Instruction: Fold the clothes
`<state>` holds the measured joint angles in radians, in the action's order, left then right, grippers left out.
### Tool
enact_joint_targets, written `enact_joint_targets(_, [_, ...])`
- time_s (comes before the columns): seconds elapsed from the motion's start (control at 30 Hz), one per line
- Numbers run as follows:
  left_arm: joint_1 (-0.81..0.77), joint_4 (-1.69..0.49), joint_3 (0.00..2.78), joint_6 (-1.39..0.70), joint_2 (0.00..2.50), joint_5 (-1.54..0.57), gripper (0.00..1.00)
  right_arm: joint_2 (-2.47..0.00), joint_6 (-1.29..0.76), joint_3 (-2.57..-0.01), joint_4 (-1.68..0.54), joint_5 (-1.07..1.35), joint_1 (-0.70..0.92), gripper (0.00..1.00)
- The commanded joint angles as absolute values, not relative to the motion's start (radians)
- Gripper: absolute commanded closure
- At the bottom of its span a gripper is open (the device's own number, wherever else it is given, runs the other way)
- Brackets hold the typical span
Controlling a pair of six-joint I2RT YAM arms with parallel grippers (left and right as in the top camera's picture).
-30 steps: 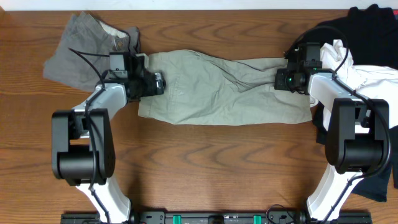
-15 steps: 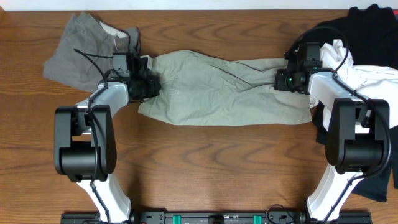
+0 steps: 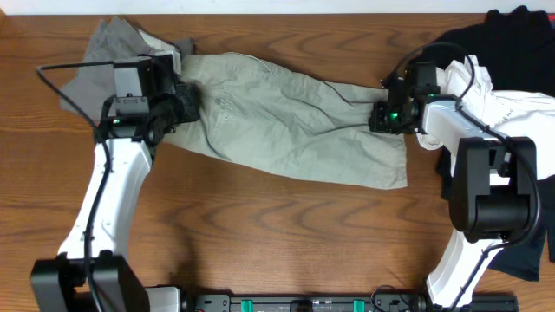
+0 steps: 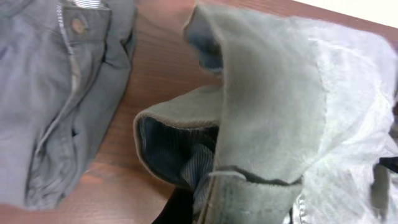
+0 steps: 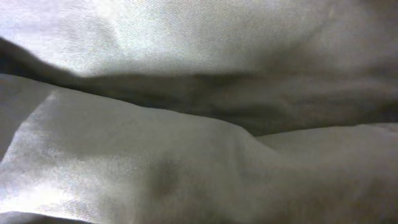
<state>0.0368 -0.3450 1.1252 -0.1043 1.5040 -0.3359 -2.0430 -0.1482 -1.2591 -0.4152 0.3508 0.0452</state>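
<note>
**Item 1, pale green trousers** [image 3: 286,121]: one pair, on the counter [image 3: 277,243]. They stretch in a long diagonal band, with the waistband end lifted at upper left and the leg end lower to the right. The cloth shows creases along its length. The bottom edge runs slantwise toward the right.

**Item 2, left hand** [image 3: 180,102]: at the waistband end of the pale green trousers. It is grasping the cloth. The left wrist view shows the waistband bunched and lifted off the wood, its striped inner lining turned outward. The fingers are mostly covered by the fabric.

**Item 3, right hand** [image 3: 379,116]: at the upper corner of the leg end, touching the cloth. The right wrist view is filled with folds of pale fabric and no fingers show. I cannot tell whether it is clenched or released.

**Item 4, grey trousers** [image 3: 100,56]: one pair, folded, at the far left corner of the counter, just beside the waistband of item 1. A button [image 4: 77,25] and a fly seam face up.

**Item 5, black garments** [image 3: 520,22]: heaped at the right edge, behind and under the right arm.

**Item 6, white garment** [image 3: 512,108]: lying on the black heap, beside the right arm.
</note>
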Motion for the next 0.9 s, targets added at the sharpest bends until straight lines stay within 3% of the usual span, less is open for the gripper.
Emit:
enact_joint_targets(0.0, [0.033,-0.364,1.130,-0.108,1.504,-0.294,0.94,-2.080,-0.181,-1.230,-0.426,0.333,0.083,0.99])
enact_joint_targets(0.87, [-0.481,-0.196,1.130,-0.150,1.504,-0.295,0.94,-2.080,-0.258,-1.229,-0.440,0.285,0.110,0.99])
